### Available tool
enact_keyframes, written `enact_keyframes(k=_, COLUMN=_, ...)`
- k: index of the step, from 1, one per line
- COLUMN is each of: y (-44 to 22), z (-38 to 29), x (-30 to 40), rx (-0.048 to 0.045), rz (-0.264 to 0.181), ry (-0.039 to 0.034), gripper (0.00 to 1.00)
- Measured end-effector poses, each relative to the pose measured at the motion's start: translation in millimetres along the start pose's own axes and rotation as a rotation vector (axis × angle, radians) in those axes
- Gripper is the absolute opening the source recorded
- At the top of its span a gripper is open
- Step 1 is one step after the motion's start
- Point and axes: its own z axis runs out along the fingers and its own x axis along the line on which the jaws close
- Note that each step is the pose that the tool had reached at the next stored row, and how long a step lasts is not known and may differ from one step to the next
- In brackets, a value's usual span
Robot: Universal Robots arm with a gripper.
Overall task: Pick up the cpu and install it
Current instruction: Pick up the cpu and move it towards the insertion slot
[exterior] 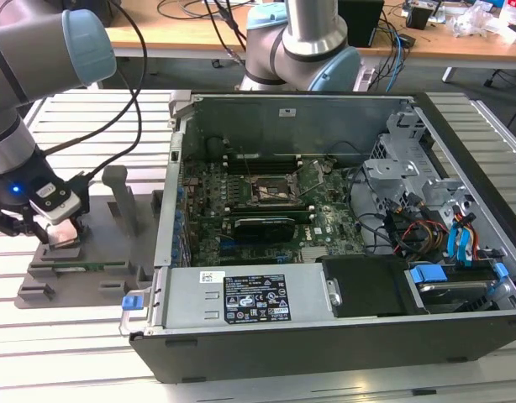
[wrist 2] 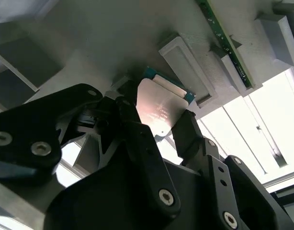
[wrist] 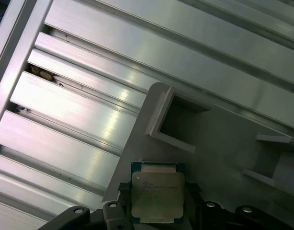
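The cpu [exterior: 64,232] is a small silver-topped square with a green edge. It rests on a raised block of the grey fixture plate [exterior: 90,284] at the exterior view's left. My gripper [exterior: 61,228] is down over it. In both wrist views its black fingers [wrist 2: 132,120] stand at two opposite edges of the cpu [wrist 2: 159,108] [wrist: 156,194], and the gripper [wrist: 156,189] is still closing on the chip. The black cpu socket [exterior: 277,191] with its metal frame sits on the motherboard inside the open computer case [exterior: 325,336], well to the right of the gripper.
A green memory stick [exterior: 90,267] lies in a slot of the fixture plate [wrist: 219,143], beside upright grey blocks [exterior: 117,189]. The ribbed aluminium table [exterior: 81,126] lies under the plate and the case. The case's tall side wall [exterior: 170,193] stands between fixture and socket. A second arm's base [exterior: 304,42] stands behind the case.
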Motion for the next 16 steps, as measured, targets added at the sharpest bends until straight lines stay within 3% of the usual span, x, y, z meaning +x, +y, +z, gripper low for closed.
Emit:
enact_keyframes(k=8, y=0.0, z=-0.4, x=0.2, rx=-0.0002, rz=0.001, ry=-0.0013, gripper=0.54)
enact_keyframes(k=14, y=0.5, z=-8.6, x=0.2, rx=0.0027, rz=0.008, ry=-0.0018, gripper=0.54)
enact_keyframes(k=16, y=0.5, z=-8.7, x=0.3, rx=0.007, rz=0.071, ry=-0.0023, gripper=0.54)
